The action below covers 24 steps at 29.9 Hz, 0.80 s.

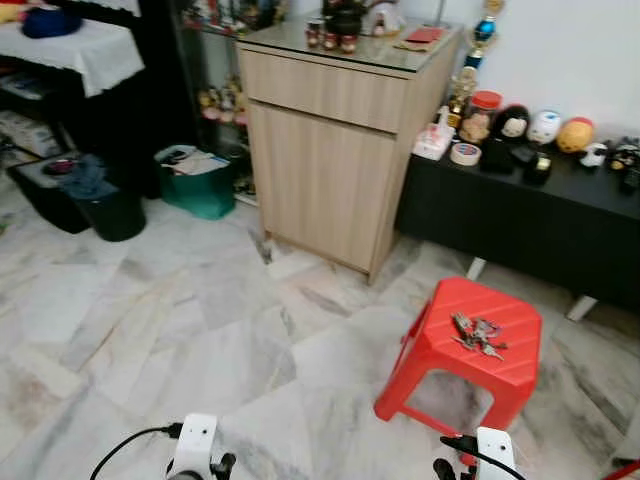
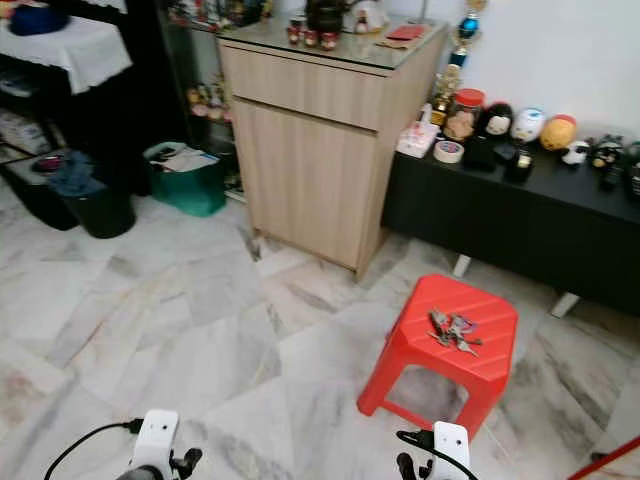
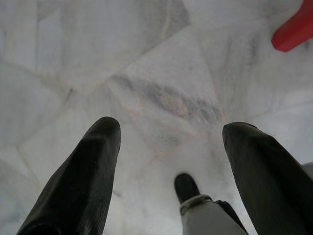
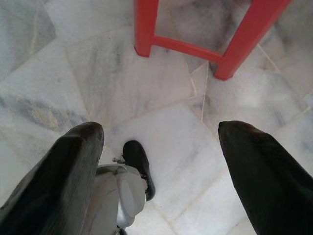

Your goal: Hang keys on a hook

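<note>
The keys (image 1: 478, 335) lie in a loose bunch on top of the red stool (image 1: 437, 345), ahead and to the robot's right, in front of the black bench (image 1: 520, 215). No hook can be made out yet. The step in hand is likely the approach: walk closer and square up so the stool top sits within reach of the right gripper (image 4: 156, 161), then come down from above on the thickest part of the bunch, since flat keys slip easily. The right fingers (image 4: 259, 171) are spread wide, holding nothing, over the floor (image 1: 200, 330) near the stool's legs. The left gripper (image 3: 166, 161) hangs low, its fingers (image 3: 85, 171) also wide apart and empty.
</note>
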Tool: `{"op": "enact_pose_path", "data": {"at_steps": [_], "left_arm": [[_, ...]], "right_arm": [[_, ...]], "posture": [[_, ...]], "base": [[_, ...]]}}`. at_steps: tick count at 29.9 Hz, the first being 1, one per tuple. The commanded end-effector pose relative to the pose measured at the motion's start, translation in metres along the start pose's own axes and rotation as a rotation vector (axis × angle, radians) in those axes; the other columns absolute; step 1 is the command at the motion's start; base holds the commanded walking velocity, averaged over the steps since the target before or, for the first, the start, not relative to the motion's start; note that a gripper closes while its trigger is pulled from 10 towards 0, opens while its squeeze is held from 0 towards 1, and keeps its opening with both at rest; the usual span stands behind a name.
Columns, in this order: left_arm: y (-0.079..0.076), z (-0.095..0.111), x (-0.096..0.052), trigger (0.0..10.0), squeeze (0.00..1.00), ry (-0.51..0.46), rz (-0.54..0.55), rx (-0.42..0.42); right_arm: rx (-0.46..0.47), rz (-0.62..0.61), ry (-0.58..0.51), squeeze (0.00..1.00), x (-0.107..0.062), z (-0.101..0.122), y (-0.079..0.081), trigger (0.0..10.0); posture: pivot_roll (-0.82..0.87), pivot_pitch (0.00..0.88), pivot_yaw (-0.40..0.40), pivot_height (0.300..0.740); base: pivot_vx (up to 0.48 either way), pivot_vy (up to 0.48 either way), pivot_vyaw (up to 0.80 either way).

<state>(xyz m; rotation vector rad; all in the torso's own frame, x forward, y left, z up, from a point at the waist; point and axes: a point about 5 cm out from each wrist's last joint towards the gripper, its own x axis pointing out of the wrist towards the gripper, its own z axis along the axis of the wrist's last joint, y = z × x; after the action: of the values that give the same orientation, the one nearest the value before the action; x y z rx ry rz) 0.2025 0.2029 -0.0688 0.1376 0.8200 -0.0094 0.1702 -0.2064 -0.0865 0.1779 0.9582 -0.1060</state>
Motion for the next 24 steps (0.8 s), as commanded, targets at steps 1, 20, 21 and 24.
{"op": "enact_pose_path", "data": {"at_steps": [1, 20, 21, 24], "left_arm": [[-0.001, -0.008, -0.001, 10.0, 0.0, 0.04, -0.011, 0.03], [0.006, -0.016, -0.004, 10.0, 0.0, 0.069, 0.005, 0.009], [0.006, -0.018, -0.005, 10.0, 0.0, 0.072, 0.005, 0.011], [0.006, -0.018, -0.005, 10.0, 0.0, 0.07, 0.006, 0.003]], "right_arm": [[0.021, -0.007, -0.002, 0.0, -0.001, -0.002, -0.002, 10.0], [0.041, -0.007, -0.004, 0.0, -0.001, -0.005, 0.001, 10.0], [0.043, -0.005, -0.011, 0.0, 0.0, -0.003, 0.001, 10.0], [0.043, -0.006, -0.023, 0.0, 0.0, 0.002, 0.0, 10.0]], "posture": [[0.01, 0.001, -0.007, 0.74], [0.01, 0.022, 0.007, 0.74], [0.01, 0.025, 0.008, 0.74], [0.01, 0.026, 0.006, 0.74]], "base": [[0.0, -0.48, -0.77], [0.0, -0.076, -0.77], [0.0, 0.0, -0.77], [0.0, 0.0, -0.77]]}}
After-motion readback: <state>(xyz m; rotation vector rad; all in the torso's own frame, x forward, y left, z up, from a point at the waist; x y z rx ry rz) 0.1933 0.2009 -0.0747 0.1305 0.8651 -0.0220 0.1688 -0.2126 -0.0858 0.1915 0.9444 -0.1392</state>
